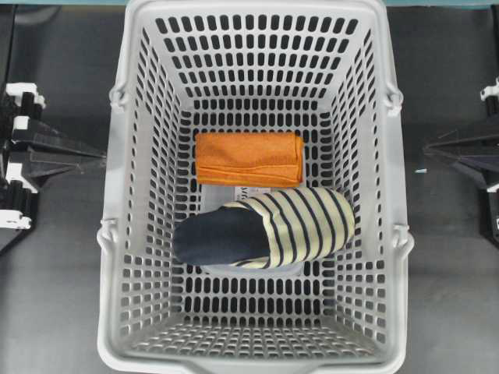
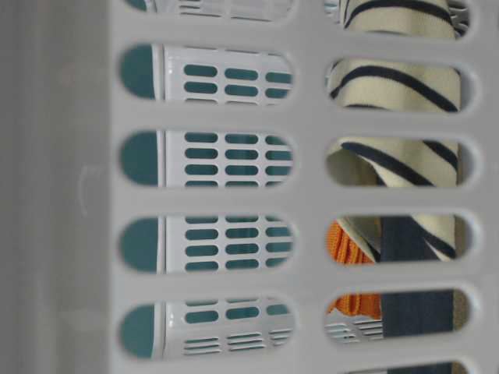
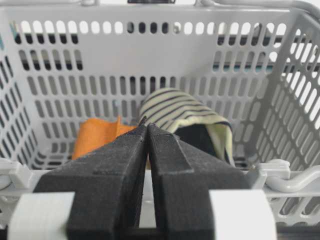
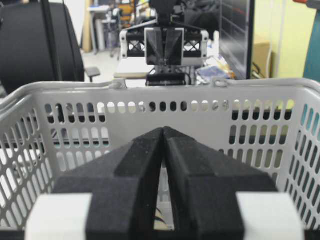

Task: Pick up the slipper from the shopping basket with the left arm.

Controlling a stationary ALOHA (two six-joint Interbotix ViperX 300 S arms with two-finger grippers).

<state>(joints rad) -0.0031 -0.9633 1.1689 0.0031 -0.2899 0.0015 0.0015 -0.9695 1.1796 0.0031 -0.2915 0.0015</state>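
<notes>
The slipper point(image 1: 269, 227), cream with navy stripes and a dark navy insole, lies on a clear plastic package in the light grey shopping basket point(image 1: 125, 195), toe to the right. Its stripes show through the slots at table level point(image 2: 398, 164). From the left wrist, the slipper point(image 3: 185, 112) sits beyond my left gripper point(image 3: 146, 125), which is shut and empty, outside the basket's left wall point(image 3: 60, 65). In the overhead view the left gripper point(image 1: 100, 158) points at that wall. My right gripper point(image 4: 163, 130) is shut and empty outside the right wall point(image 4: 275, 110), its tip point(image 1: 427, 148) aimed inward.
A folded orange cloth point(image 1: 249, 159) lies just behind the slipper, touching it; it also shows from the left wrist point(image 3: 97, 135). The basket's tall walls and rim hinges point(image 1: 117, 97) stand between both grippers and the contents. Dark tabletop point(image 1: 54, 296) flanks the basket.
</notes>
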